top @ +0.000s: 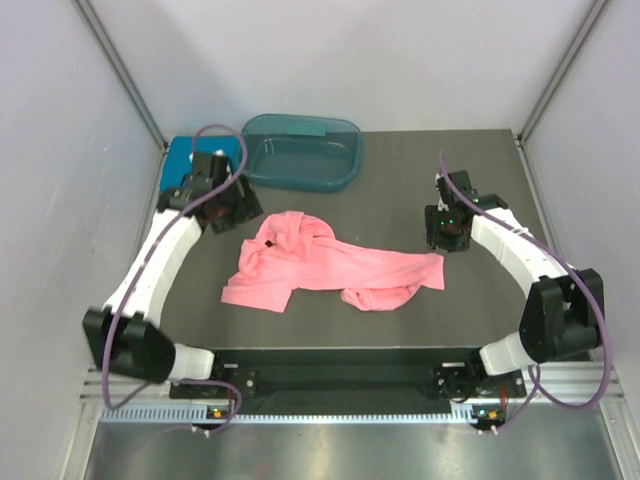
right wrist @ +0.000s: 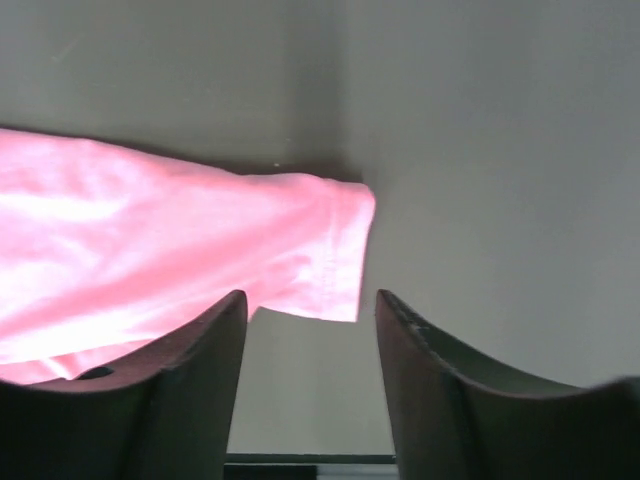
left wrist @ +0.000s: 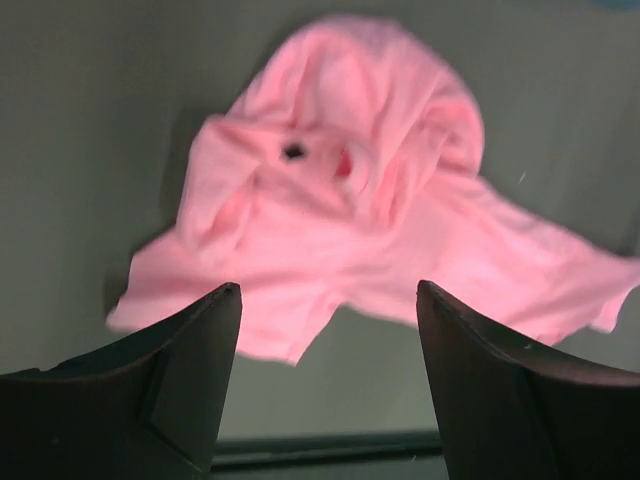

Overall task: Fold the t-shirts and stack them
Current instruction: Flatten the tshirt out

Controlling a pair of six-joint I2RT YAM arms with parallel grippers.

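The salmon-pink cloth t-shirt (top: 320, 265) lies crumpled on the grey desk (top: 400, 180) between the left end effector (top: 225, 205) and the right end effector (top: 448, 232), both open and empty. The teal-blue cloth t-shirt (top: 185, 155) lies just beyond the left one.

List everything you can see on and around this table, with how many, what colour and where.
pink t-shirt: one, salmon pink, crumpled at the middle of the table
blue t-shirt: one, teal blue, flat at the far left corner, partly hidden by the left arm
tub: one, dark teal, see-through, at the far edge beside the blue t-shirt
table: one, dark grey
cables: two, purple, one looping along each arm
left gripper: one, black, open, holding nothing, by the pink t-shirt's far left end
right gripper: one, black, open, holding nothing, by the pink t-shirt's right end
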